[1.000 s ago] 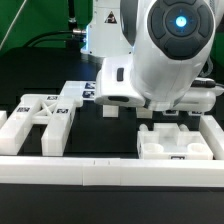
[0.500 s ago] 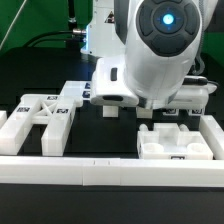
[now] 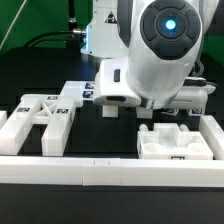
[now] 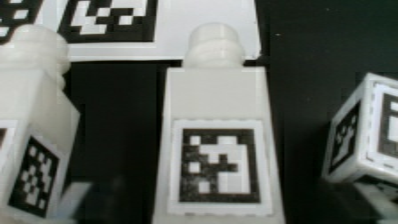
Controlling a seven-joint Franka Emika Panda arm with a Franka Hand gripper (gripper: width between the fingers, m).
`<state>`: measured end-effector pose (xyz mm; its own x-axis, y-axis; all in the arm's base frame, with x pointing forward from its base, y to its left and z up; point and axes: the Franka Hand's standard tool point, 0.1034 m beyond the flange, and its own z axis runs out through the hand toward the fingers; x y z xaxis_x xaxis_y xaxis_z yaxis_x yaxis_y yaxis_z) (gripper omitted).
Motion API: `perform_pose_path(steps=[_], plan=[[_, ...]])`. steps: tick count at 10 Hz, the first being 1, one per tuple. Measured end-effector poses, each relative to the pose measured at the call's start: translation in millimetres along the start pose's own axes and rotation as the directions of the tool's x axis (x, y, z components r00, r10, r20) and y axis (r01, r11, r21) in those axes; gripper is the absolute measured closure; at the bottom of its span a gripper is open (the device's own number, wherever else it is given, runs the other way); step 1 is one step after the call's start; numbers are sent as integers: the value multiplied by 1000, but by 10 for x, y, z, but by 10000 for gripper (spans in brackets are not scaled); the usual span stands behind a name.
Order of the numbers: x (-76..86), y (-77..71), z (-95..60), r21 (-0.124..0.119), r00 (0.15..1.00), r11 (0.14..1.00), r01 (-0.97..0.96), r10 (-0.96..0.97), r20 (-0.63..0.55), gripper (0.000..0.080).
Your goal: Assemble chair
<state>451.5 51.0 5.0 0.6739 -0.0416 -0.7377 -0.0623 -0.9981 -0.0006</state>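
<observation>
The pincer is down around a tagged chair post, to the exterior view's left of the seat block. Its jaws are apart. Probably approaching for pick-up; next move needs closing the jaws on the post.

Robotics laboratory bench. Noted: a black tabletop fenced with low white border rails, a white robot arm carrying a lit blue indicator lamp, and white chair parts stamped with black-and-white square tags.

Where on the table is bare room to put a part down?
Bare table lies between the side frame and the seat block, along the border rail. Under the arm it is crowded with small parts.
</observation>
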Motion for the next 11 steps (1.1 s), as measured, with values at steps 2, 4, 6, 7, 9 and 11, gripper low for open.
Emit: perform_pose_path(steps=[2,4,6,7,9,11], plan=[[4,3,-7,0,1000,1000,0,0,-1,515],[12,7,-29,1,1000,1000,0,0,-5,514],[25,-12,-193,0,1000,1000,5,-5,-15,514],[1,-35,-351,0,1000,1000,9,-9,-10,514],[-35,-77,-708,-4,999,999,31,-31,-20,514],[-6,-34,-804,-45,992,992,115,-117,-46,514]])
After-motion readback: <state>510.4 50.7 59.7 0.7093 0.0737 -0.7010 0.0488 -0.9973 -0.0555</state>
